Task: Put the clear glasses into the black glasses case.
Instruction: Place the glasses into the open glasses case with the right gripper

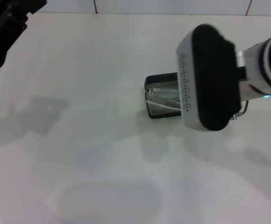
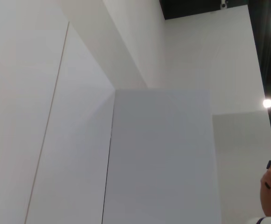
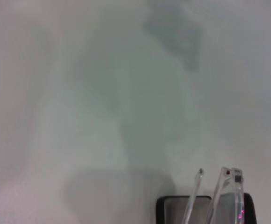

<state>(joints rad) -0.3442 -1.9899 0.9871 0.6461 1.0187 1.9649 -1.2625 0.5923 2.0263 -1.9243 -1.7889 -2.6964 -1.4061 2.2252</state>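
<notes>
I read no writing or brand anywhere. My right gripper (image 1: 205, 77) hangs directly over the black glasses case (image 1: 160, 81) on the white table (image 1: 93, 154); I cannot tell its finger state. The clear glasses (image 1: 162, 100) are above the open case. My left gripper (image 1: 4, 28) is parked well away from the case.

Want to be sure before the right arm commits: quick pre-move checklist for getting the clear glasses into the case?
1. Black glasses case open on the white table: ok, grey lining shows.
2. Clear glasses over the case: ok; they sit above the opening with their arms crossing it.
3. Glasses fully seated inside: not yet; in the right wrist view the arm tips stick up above the case rim.
4. Right gripper hold on the glasses: cannot tell, the right arm hides it.
5. Left arm out of the way: ok, raised at the table's far left corner.
</notes>
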